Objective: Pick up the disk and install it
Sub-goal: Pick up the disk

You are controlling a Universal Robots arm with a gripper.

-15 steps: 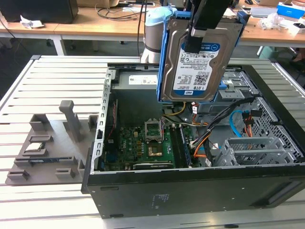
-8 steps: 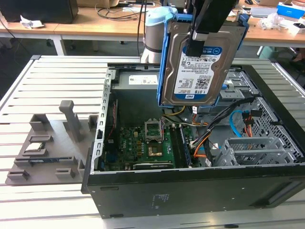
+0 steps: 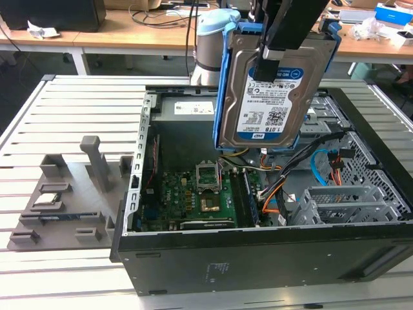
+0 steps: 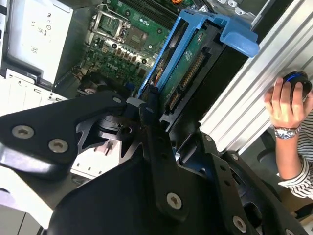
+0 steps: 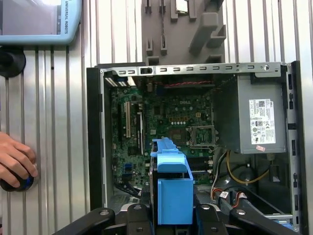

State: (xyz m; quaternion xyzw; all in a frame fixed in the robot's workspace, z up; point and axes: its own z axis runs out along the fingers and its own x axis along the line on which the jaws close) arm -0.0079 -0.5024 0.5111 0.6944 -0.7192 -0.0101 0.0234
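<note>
My exterior view looks obliquely down on the open computer case [image 3: 258, 265] from beside it; my first wrist view faces straight down from above it, the second slants in closer; all share its motherboard [image 5: 166, 112]

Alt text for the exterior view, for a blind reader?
The black gripper holds the flat silver metal disk, framed by a blue plastic rail, nearly upright above the open black computer case. A green motherboard lies inside; a grey plastic fixture sits at the exterior view's left.
</note>
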